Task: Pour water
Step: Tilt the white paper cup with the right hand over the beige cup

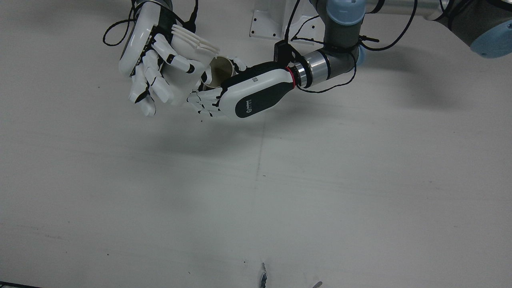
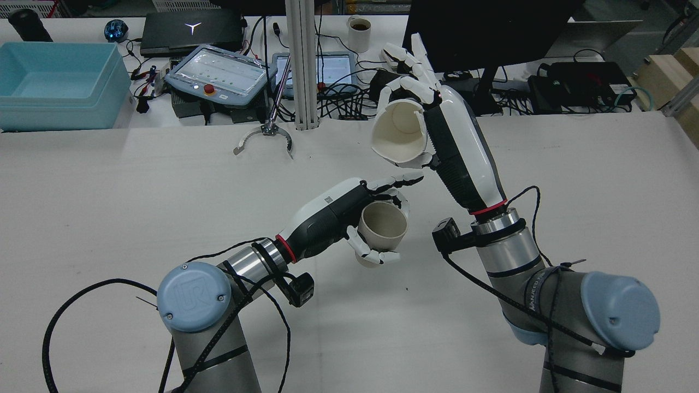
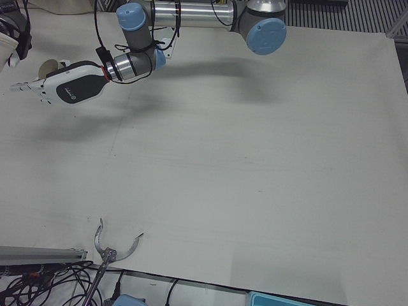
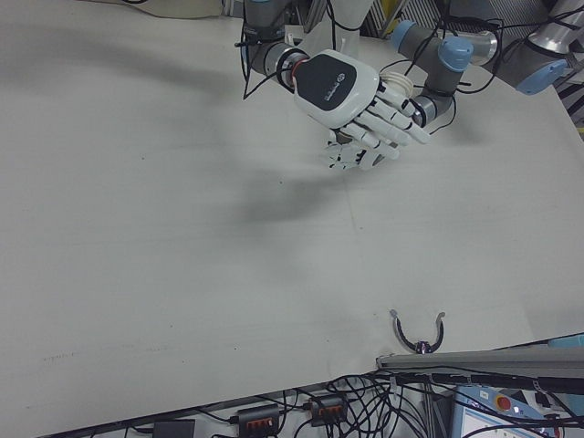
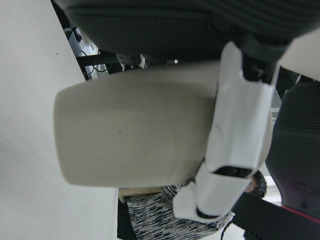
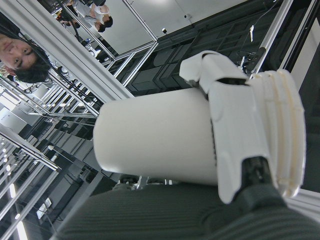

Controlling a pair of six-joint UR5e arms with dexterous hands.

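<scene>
My left hand (image 2: 333,210) is shut on a beige cup (image 2: 383,225), held upright above the table with its mouth open to the top. My right hand (image 2: 456,147) is shut on a white cup (image 2: 398,134), raised just above and beyond the beige one. The white cup is tipped over, its mouth facing down toward the beige cup. No water shows in either cup. From the front, the beige cup (image 1: 220,72) sits beside the right hand (image 1: 150,68) and left hand (image 1: 252,94). The hand views show the beige cup (image 5: 135,135) and white cup (image 6: 155,145) close up.
A small metal claw-shaped tool (image 2: 263,137) lies near the table's far edge. Beyond the table (image 2: 136,180) are a blue bin (image 2: 54,82), a teach pendant (image 2: 218,73), a mug (image 2: 359,33) and cables. A person (image 6: 22,55) shows in the right hand view.
</scene>
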